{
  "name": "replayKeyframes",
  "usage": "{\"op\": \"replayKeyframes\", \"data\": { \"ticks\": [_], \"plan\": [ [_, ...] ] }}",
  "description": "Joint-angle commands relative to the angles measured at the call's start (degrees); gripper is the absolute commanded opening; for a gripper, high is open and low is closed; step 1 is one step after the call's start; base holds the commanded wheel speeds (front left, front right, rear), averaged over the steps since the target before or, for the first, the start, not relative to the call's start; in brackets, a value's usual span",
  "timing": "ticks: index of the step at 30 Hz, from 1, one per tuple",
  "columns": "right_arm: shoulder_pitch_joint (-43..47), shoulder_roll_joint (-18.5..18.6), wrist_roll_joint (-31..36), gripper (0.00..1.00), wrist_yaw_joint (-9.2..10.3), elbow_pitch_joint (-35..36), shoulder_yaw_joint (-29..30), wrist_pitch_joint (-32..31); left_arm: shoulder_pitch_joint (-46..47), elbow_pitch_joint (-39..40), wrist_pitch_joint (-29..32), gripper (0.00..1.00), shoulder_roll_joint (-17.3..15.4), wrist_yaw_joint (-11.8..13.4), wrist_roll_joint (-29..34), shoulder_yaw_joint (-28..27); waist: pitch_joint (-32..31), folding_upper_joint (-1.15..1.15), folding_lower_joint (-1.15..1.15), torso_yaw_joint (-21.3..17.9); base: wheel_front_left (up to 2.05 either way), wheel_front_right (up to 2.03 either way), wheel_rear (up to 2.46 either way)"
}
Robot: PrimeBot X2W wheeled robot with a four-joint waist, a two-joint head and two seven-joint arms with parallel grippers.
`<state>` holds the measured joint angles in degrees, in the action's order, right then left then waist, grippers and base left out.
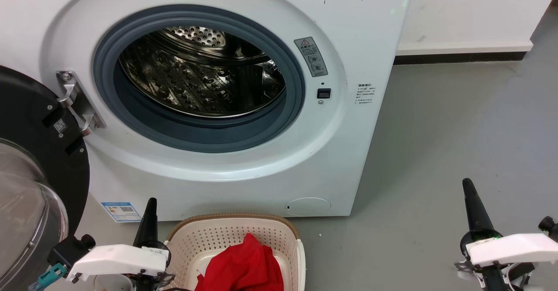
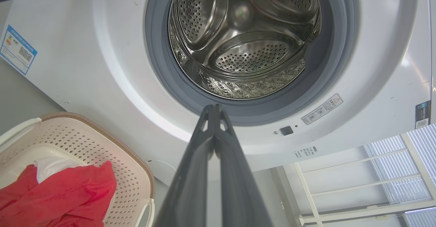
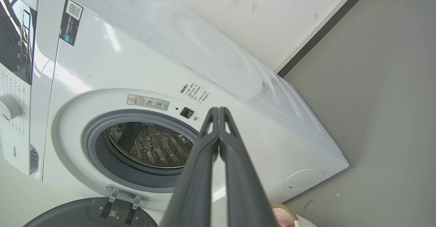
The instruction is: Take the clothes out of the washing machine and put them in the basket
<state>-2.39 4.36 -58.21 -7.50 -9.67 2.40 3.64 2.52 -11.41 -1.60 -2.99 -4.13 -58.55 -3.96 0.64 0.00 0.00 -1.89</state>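
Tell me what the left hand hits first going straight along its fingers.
Probably the washing machine: the left hand aims low on the grey rubber ring, or the white front just below; depth is unclear.

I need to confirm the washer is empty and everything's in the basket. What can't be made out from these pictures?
- The drum, front floor, head view: hidden behind the grey rubber ring.
- The basket, near end, head view: cut off by the bottom edge; the left gripper covers its left corner.
- The clothes: one bunched heap, red and white, partly cut off, so no count.
- The warning label: print too small to read.
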Motion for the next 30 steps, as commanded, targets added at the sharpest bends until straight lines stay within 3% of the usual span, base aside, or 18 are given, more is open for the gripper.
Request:
{"op": "replayKeyframes", "data": {
  "ticks": [1, 4, 30],
  "plan": [
    [-1.64, 0.43, -1.71, 0.0, 0.0, 0.15, 0.16, -0.34, 1.18, 0.27, 0.45, 0.0, -0.04, -0.53, -1.53, -0.26, -0.01, 0.0, 0.0, 0.04, 0.0, 0.0, 0.0],
    [-1.94, 0.43, -5.87, 0.0, 0.0, -0.37, 0.33, -1.28, 1.62, -0.09, 1.4, 0.0, -0.02, -0.89, -5.39, -0.58, -0.05, 0.0, 0.0, 0.21, 0.0, 0.0, 0.0],
    [-2.87, 0.27, -20.75, 0.0, 0.01, -2.35, 1.2, -4.88, 2.94, -1.39, 4.8, 0.0, 0.05, -2.14, -19.46, -1.59, -0.23, 0.0, 0.0, 0.93, 0.0, 0.0, 0.0]
  ]
}}
